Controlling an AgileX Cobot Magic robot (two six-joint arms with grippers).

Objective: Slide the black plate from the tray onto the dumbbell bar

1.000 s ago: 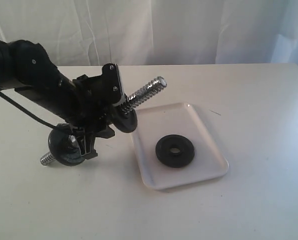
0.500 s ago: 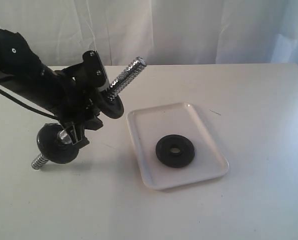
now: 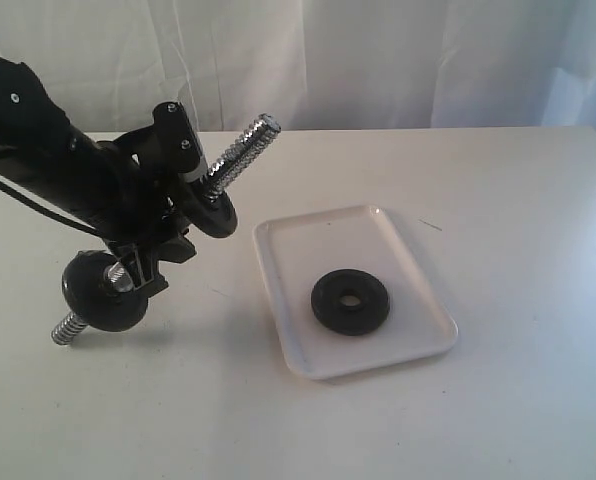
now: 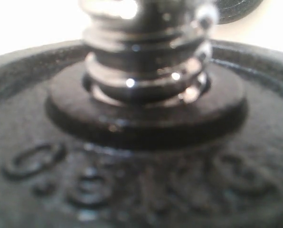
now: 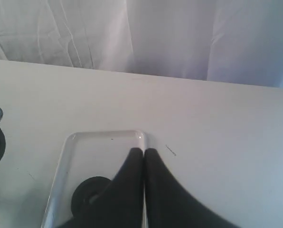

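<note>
The black plate (image 3: 350,301) lies flat on the white tray (image 3: 318,235). My left gripper (image 3: 163,235) is shut on the dumbbell bar (image 3: 236,150) and holds it tilted above the table, left of the tray. The bar's upper threaded end points toward the curtain and its lower end (image 3: 68,327) hangs near the table. Two black discs (image 3: 216,212) (image 3: 103,290) sit on the bar. In the left wrist view, one such disc (image 4: 132,190) and the bar (image 4: 146,61) fill the picture, hiding the fingers. My right gripper (image 5: 144,152) is shut and empty over the tray (image 5: 99,142), well above the black plate (image 5: 87,194).
A white curtain (image 3: 378,60) hangs behind the white table (image 3: 518,200). The left arm's black cable (image 3: 48,215) trails over the table at the left. The right arm does not show in the exterior view.
My left arm has carried the bar with its two discs to the left, away from the tray. The black plate and the tray have not moved.
</note>
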